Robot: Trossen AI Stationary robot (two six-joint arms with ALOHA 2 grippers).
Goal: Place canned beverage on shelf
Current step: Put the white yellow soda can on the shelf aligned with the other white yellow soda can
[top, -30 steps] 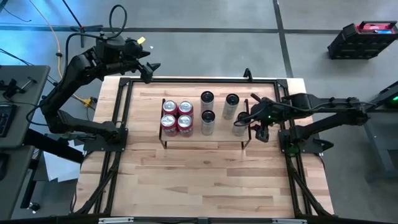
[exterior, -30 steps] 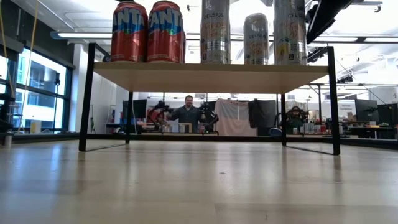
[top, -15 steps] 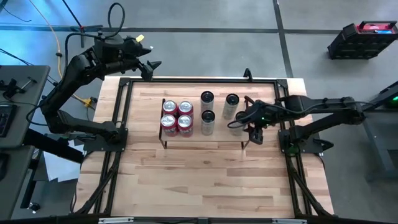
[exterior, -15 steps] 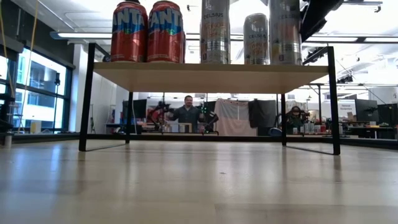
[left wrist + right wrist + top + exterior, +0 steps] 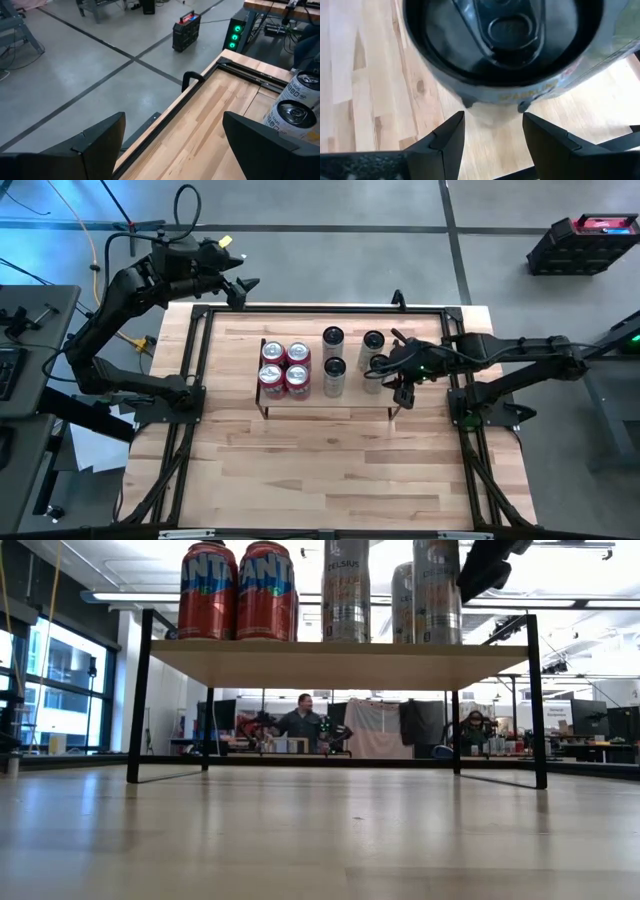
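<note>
Right claw (image 5: pixel 382 373) over shelf (image 5: pixel 352 399) right end, fingers (image 5: pixel 445 140) part-spread, straddling tall silver can (image 5: pixel 374 367); whether can is being gripped or only flanked cannot be told. Can is being kept upright on shelf board beside three like cans, right of four red cans (image 5: pixel 284 366). Left claw (image 5: pixel 238 286) parked wide open, empty, above table (image 5: pixel 300 470) far-left corner.

**What I can't make out**

From low down, the frame's top edge crops my silver can (image 5: pixel 437 585). My right gripper (image 5: pixel 383 373) covers it from overhead. At twelve o'clock, the distant person (image 5: pixel 303 718) is too small to make out.
</note>
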